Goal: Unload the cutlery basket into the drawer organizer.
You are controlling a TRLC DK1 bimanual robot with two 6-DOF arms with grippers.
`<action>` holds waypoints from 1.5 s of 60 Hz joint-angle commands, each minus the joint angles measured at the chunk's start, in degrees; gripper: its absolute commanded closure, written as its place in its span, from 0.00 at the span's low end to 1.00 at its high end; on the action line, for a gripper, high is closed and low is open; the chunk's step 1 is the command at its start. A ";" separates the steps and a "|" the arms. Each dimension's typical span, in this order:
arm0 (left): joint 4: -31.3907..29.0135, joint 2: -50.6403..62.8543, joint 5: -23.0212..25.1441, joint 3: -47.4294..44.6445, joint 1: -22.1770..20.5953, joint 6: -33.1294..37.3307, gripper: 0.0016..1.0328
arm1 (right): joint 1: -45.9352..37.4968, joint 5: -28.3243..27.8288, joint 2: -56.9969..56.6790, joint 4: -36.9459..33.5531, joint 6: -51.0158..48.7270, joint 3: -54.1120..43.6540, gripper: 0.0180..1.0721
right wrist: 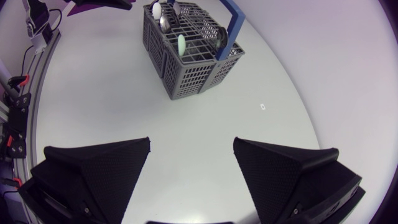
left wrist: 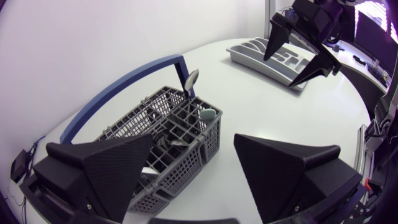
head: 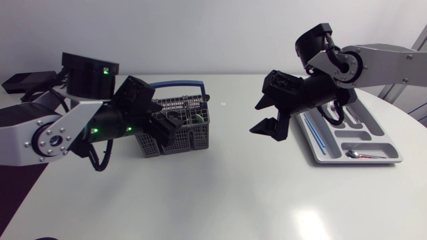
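Black left gripper (left wrist: 193,149) hangs open, empty, over the grey plastic blue-handled cutlery basket (left wrist: 155,112) (spoons (left wrist: 191,79) inside, likely its next pick); beyond, the black right gripper (head: 255,118), equally open and empty, hovers by the grey drawer organizer (left wrist: 245,57) at the right edge of the table (head: 220,193).

**Asker:** Where do things sit on the table (head: 220,193)?

**Me:** Seen from above, with the table's middle as the dial's centre, the cutlery basket (head: 193,123) stands at nine o'clock. The drawer organizer (head: 393,157) lies at three o'clock, well apart from it.

**Asker:** And your arms?

**Me:** My left gripper (head: 170,130) hangs over the basket's six o'clock side. My right gripper (head: 257,119) is between the two, near the organizer's nine o'clock edge.

**Asker:** Anything inside them?

**Me:** Spoons (right wrist: 163,18) stand in the basket. One spoon (head: 357,155) lies in the organizer's six o'clock compartment.
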 commanded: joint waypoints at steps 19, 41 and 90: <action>6.76 12.95 -4.47 9.92 -3.27 4.17 0.11 | 0.78 -2.02 -1.67 2.29 1.36 -5.37 0.08; 14.76 19.01 -8.51 11.33 -5.20 6.54 0.11 | 0.60 -2.99 -2.02 4.22 1.18 -7.04 0.08; 21.79 27.36 -9.39 15.02 -4.41 8.56 0.43 | 0.43 -4.48 -1.40 6.59 0.66 -8.71 0.08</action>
